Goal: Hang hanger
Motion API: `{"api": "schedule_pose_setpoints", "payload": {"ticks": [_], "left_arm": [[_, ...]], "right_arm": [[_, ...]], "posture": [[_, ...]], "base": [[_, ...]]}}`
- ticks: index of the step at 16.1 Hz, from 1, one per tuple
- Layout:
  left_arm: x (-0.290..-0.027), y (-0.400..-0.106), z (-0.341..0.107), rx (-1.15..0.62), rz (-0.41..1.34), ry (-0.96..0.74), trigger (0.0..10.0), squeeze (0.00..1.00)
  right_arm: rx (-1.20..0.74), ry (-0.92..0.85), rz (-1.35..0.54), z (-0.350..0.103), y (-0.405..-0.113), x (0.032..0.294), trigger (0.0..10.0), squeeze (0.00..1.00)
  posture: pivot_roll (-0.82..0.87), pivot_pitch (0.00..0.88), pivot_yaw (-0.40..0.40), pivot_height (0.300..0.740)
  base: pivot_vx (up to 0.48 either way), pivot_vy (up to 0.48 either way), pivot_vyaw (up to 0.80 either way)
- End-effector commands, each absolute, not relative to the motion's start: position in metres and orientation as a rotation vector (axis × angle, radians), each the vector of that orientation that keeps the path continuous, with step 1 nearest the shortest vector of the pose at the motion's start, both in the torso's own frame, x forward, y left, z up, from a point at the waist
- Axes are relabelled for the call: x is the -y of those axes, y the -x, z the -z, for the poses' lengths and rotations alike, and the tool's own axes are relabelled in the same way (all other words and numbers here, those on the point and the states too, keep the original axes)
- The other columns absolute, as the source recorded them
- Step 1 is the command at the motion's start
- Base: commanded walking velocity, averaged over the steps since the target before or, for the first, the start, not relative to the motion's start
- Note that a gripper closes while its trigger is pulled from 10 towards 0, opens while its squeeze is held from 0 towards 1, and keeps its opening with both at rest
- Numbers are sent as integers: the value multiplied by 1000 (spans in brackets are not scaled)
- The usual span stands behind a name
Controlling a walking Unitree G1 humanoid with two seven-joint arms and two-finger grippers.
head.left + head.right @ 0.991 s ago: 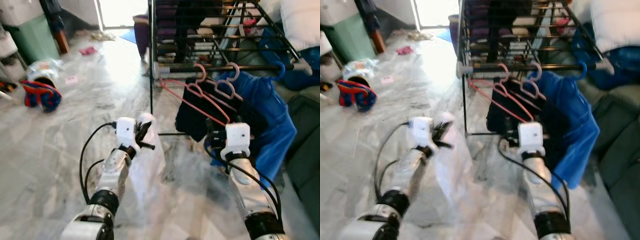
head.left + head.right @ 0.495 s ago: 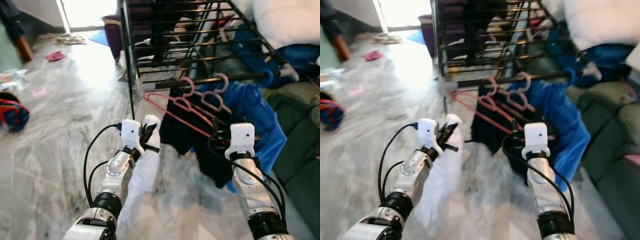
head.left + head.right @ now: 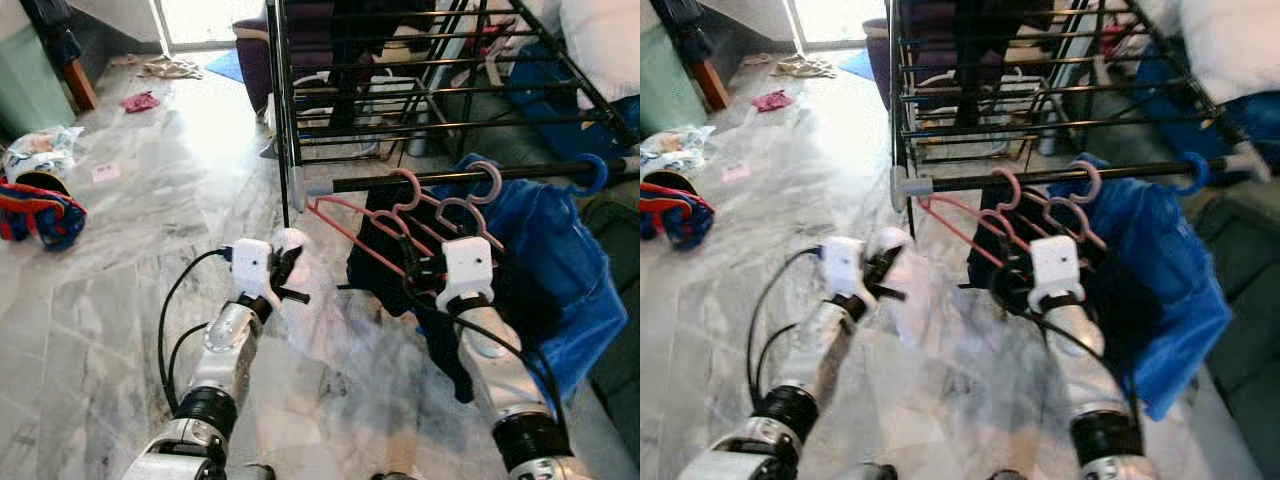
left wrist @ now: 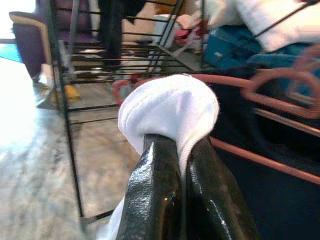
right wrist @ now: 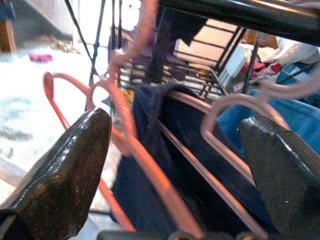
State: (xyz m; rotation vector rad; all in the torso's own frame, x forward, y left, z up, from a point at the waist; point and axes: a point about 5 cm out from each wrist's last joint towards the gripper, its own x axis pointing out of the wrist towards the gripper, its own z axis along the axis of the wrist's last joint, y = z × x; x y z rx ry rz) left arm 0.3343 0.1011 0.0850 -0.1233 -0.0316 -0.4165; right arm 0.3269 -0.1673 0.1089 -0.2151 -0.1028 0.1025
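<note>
Several pink hangers (image 3: pixel 405 190) hang by their hooks on the black rail (image 3: pixel 440 180) of a drying rack, with a dark garment (image 3: pixel 385 245) on them. My right gripper (image 3: pixel 425 272) sits just below them, open; its wide-apart fingers (image 5: pixel 65 170) frame a pink hanger (image 5: pixel 150 175) without touching it. My left gripper (image 3: pixel 288 278) is lower and to the left, shut on a white cloth (image 3: pixel 312 305) that drapes down to the floor. In the left wrist view the white cloth (image 4: pixel 170 112) bulges over the closed fingertips (image 4: pixel 155 150).
A blue garment (image 3: pixel 565 270) on a blue hanger hangs at the rail's right end. The black drying rack (image 3: pixel 400 70) stands ahead on a marble floor. A red and blue bag (image 3: pixel 38 210) and scattered clothes lie on the left. A dark sofa (image 3: pixel 615 370) borders the right.
The camera has swung, shifting the whole scene. My right gripper has moved in closer under the pink hangers. My left gripper still holds the white cloth.
</note>
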Motion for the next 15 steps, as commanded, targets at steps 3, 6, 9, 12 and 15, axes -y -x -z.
{"api": "schedule_pose_setpoints", "payload": {"ticks": [3,6,9,12,15], "left_arm": [[-110,-333,-87,45,403,100,10000,0],[-110,-331,-85,35,422,96,10000,0],[-112,-330,-86,40,440,94,10000,0],[-112,-329,-87,41,463,89,10000,0],[-110,-327,-87,40,481,85,10000,0]], "right_arm": [[52,224,-158,-118,-343,170,10000,0],[-4,267,-298,-120,-353,160,10000,0],[-58,266,-347,-125,-364,159,10000,0],[-82,291,-359,-131,-373,164,10000,0],[-119,292,-370,-133,-378,169,10000,0]], "posture": [[-48,166,-17,740],[-42,171,-17,740],[-30,172,-17,740],[-24,174,-14,740],[-21,177,-11,740]], "base": [[0,0,0],[0,0,0],[0,0,0],[0,0,0],[0,0,0]]}}
